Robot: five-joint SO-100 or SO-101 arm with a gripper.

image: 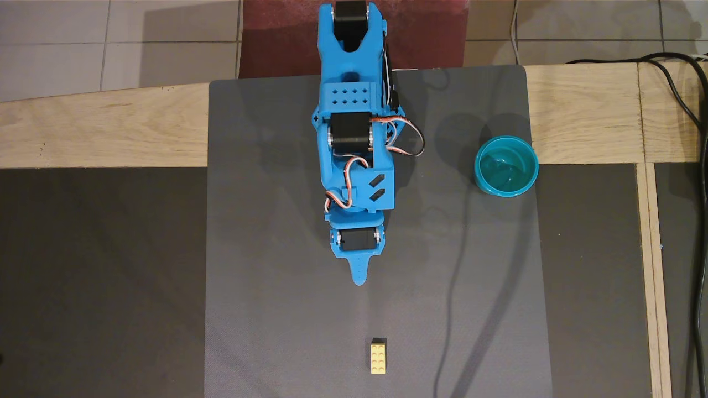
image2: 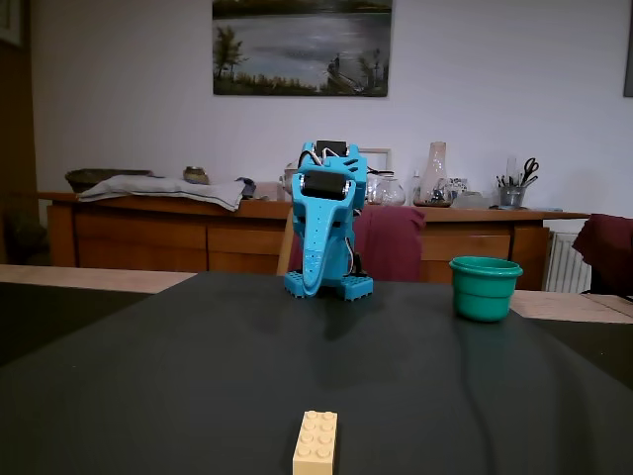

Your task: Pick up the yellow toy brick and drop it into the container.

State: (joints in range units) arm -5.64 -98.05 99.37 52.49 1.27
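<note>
Nearest the fixed camera, the brick (image2: pixel 316 442) is seen lying flat on the dark mat (image2: pixel 198 376), studs up, close to the front edge. In the overhead view the brick (image: pixel 378 357) is found at the bottom of the picture, with its long axis running up and down the frame, roughly in line with the arm's own reach.

Farther back, the gripper (image: pixel 359 279) is held above the mat, its tip pointing down the frame toward the brick. The brick lies straight ahead of that tip and slightly to the right in the overhead view, well apart from it, with bare mat between. Nothing is held. The fingers appear closed together into one point from above, and in the fixed view the gripper (image2: pixel 315 285) is seen as a single tapering shape hanging in front of the base, so the jaws are judged closed or very nearly so.

The coming move is judged to turn on this: a forward reach with a small shift to the right is called for, and the jaws must be opened first. Since the brick's long axis follows the reach line, its long sides would be the natural ones to be pinched.

Farthest off, the cup (image: pixel 506 166) stands upright and empty at the mat's right edge, beside the arm; in the fixed view the cup (image2: pixel 485 288) is at the right.
</note>
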